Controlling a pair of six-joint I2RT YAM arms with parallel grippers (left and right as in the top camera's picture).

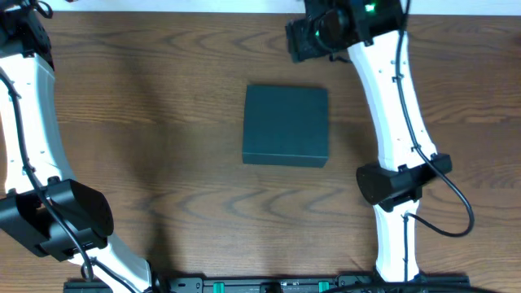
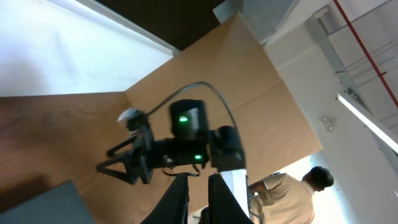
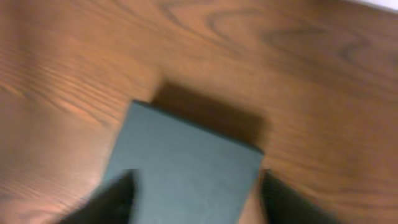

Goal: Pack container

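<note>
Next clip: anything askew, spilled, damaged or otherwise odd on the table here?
Nothing is spilled or damaged. The container sits closed, roughly square to the edges of the table. One oddity for a packing job: the overhead view shows no loose items on the table to put in it.

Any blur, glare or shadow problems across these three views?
Right wrist view: blurred throughout, with soft edges on the container, smeared grain on the table, and a dark shadow just beyond the box. Left wrist view: fairly sharp, upper left corner washed out. Overhead view: sharp, evenly lit.
</note>
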